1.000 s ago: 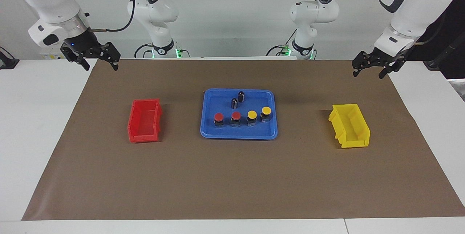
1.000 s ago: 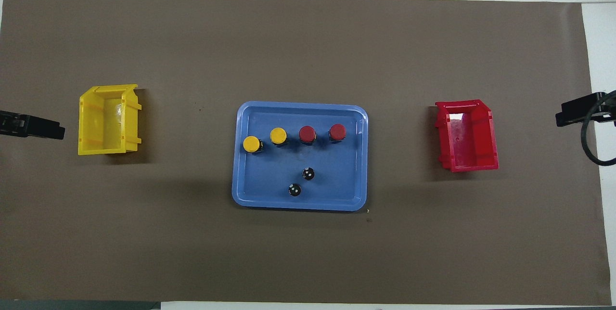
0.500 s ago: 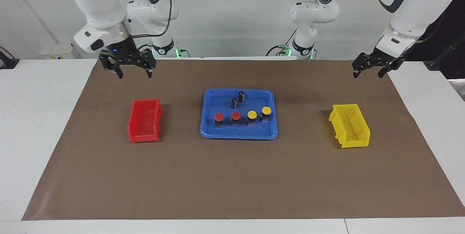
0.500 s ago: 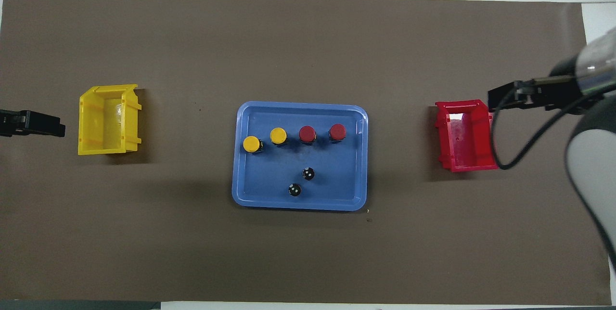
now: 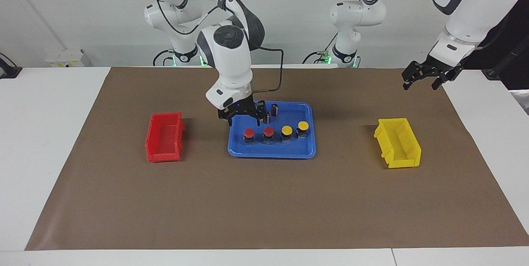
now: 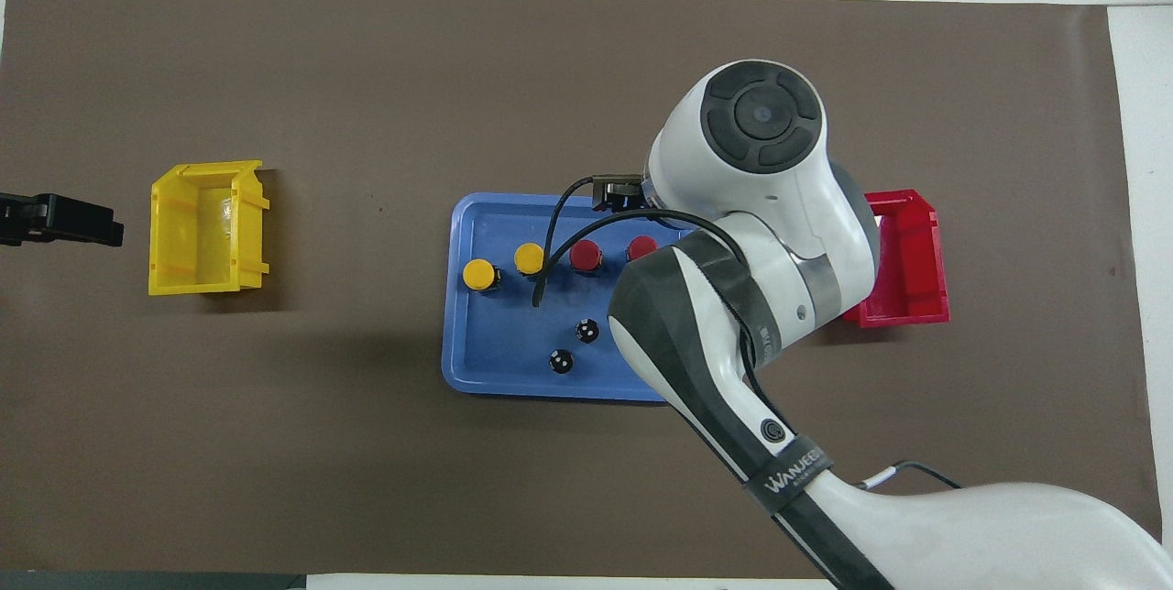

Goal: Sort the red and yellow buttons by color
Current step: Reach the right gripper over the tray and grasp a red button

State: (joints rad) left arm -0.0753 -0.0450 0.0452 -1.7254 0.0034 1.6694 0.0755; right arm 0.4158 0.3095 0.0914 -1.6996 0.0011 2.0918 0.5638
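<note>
From overhead the right arm hides its wide-jawed right gripper and part of the red bin.

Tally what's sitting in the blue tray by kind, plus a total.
Round red-capped push-buttons: 2
Round yellow-capped push-buttons: 2
Dark capless cylinders: 2
Total in the blue plastic tray: 6

So there's a blue tray in the middle of a big brown paper mat, with two dark capless cylinders standing upright in the tray's half nearer the robots. A red bin sits on the mat toward the right arm's end. A yellow bin sits toward the left arm's end, both well apart from the tray.
</note>
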